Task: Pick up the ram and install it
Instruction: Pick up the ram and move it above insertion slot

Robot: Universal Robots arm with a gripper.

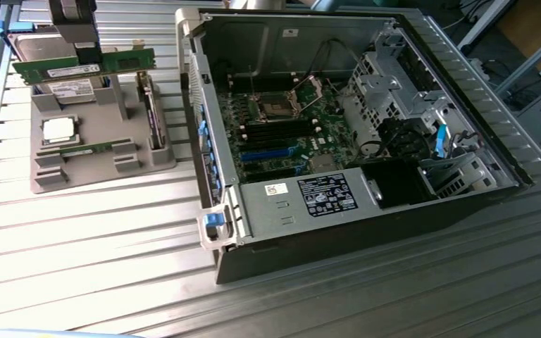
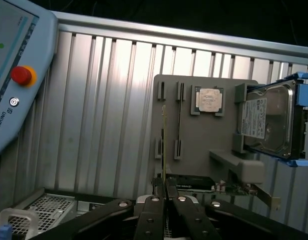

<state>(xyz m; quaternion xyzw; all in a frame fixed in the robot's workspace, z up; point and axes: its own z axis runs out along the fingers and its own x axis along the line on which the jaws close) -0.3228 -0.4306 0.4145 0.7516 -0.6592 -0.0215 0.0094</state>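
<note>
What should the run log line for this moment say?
gripper: shut on ram | place: at gray tray | install: not yet done | computer case: open

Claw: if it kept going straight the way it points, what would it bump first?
Probably the grey tray right ahead. The claw is shut on the green memory stick, so that stick would touch first. Depth is hard to judge.

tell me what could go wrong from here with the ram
The gripper holds the ram by a narrow pinch; it could tilt or slip in transit. The slots lie deep inside the case, so a tilted stick may jam or hit the wall.
</note>
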